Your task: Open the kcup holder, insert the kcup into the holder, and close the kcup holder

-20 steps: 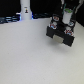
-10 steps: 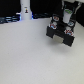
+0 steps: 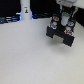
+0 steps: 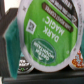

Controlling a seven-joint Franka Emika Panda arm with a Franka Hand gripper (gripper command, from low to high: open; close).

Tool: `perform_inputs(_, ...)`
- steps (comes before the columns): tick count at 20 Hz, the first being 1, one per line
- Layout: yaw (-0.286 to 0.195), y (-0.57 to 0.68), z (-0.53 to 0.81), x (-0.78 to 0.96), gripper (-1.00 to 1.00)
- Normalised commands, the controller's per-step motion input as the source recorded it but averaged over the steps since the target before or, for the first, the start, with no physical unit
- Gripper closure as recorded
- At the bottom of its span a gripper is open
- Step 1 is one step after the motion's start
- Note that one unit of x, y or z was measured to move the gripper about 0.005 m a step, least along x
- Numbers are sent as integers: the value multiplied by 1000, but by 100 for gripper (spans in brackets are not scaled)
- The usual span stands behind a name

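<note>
1. A Franka arm's end effector [image 3: 64, 19] hangs directly over the black kcup holder [image 3: 61, 36], which sits on the white worktop [image 3: 30, 57] toward the exterior view's right.
2. The wrist view is almost filled by the round green foil top of the kcup [image 4: 46, 33], its lid printed with the words "Dark Magic" and a small square code.
3. The kcup sits directly in front of the wrist camera, just above the holder, with a dark edge of the holder [image 4: 10, 42] beside it.
4. Parts of other pods [image 4: 76, 58] with printed tops peep out from under the kcup's rim, lying in the holder below it.
5. The fingers themselves are visible in both pictures, and the end effector is clasping the kcup.
6. A tall white bottle-like post [image 3: 25, 11] with a dark mark stands well apart from the holder, at the worktop's far edge toward the exterior view's left.
</note>
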Motion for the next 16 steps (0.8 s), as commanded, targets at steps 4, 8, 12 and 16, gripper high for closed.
perform_inputs(4,40,-31,-257,-210,100)
perform_inputs(8,2,-29,-73,-152,100)
perform_inputs(12,0,-9,-8,-23,100)
perform_inputs(16,-13,-77,254,-124,100)
